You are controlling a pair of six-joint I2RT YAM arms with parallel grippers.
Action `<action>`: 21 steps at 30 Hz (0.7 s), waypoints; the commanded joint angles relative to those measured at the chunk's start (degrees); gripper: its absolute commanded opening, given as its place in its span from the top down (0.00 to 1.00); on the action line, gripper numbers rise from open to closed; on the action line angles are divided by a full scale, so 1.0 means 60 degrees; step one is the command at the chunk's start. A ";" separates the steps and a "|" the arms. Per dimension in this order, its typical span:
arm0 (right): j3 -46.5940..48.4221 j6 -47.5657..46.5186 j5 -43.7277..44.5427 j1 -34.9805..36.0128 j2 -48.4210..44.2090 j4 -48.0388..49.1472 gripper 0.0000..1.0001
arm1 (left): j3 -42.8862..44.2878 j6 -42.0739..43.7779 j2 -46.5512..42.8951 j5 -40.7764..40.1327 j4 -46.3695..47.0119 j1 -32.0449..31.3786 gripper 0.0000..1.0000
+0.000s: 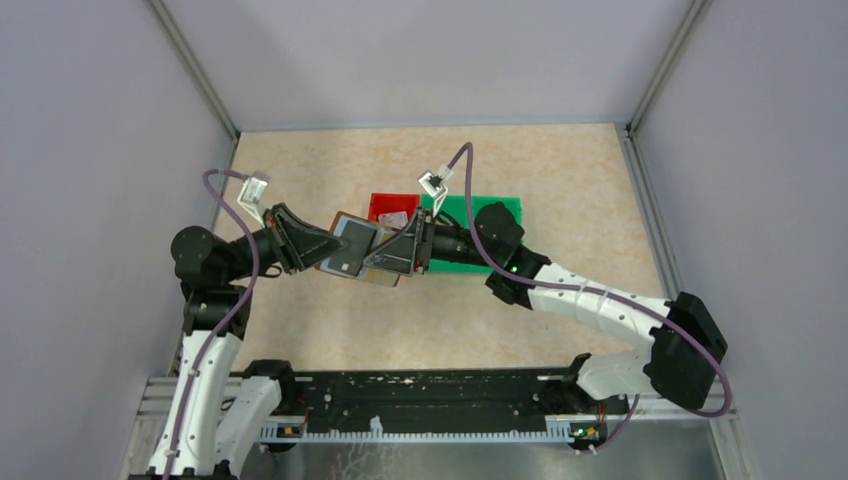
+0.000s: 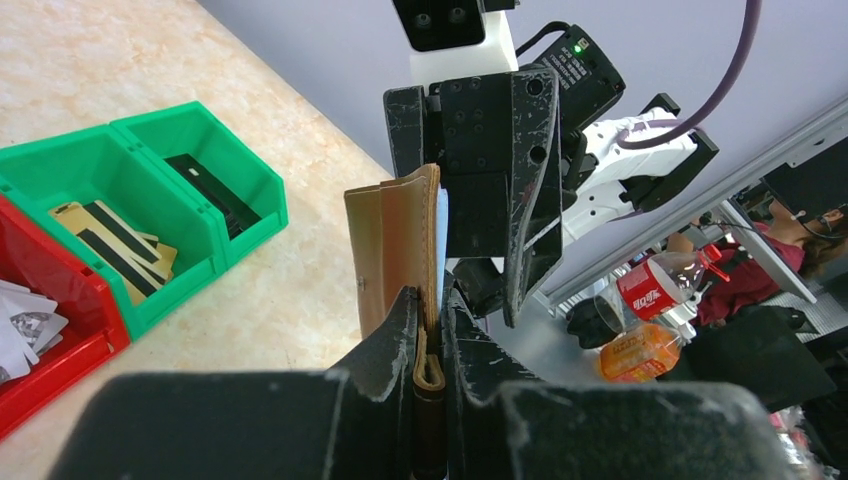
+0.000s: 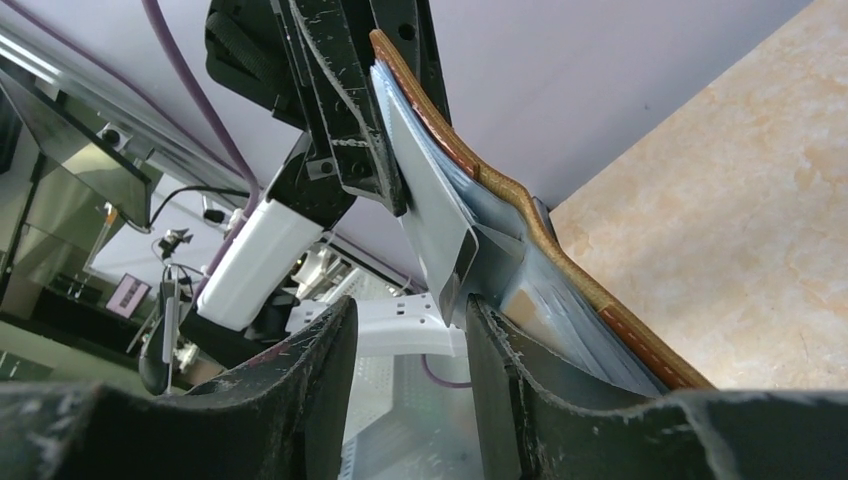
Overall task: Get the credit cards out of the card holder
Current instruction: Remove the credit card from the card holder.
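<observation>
The brown card holder is held open in the air between my two grippers. My left gripper is shut on its folded brown edge; in the top view this gripper is at the holder's left. My right gripper is open, its jaws apart at the pale grey-blue inner pockets, with one pocket flap touching its right finger. A tan card shows through a clear pocket. Gold credit cards and a dark card lie in the green bin.
A red bin with flat whitish cards stands next to the green bin, just behind the grippers. Grey walls close the table on three sides. The arm bases and a black rail are along the near edge.
</observation>
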 commanded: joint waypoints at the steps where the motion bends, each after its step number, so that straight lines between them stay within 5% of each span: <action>1: 0.0297 0.0057 0.0330 0.0196 0.0289 0.0482 0.56 | -0.0038 -0.0459 -0.0198 -0.0069 0.0685 -0.0008 1.00; 7: 0.0296 0.0333 0.0382 0.0250 0.0498 0.1008 0.60 | -0.0012 -0.0446 -0.0234 -0.0013 0.0716 -0.0008 1.00; 11: -0.0112 0.1242 0.0192 0.0256 0.0696 0.2913 0.66 | -0.0040 -0.0489 -0.0278 0.0002 0.0743 -0.0008 1.00; 15: -0.0439 0.2252 0.0107 0.0254 0.1010 0.4922 0.74 | -0.0049 -0.0331 -0.0308 0.0039 0.0650 -0.0008 1.00; 21: -0.0501 0.2634 0.0173 0.0265 0.1201 0.5746 0.89 | -0.0027 -0.0234 -0.0352 0.0062 0.0570 -0.0008 1.00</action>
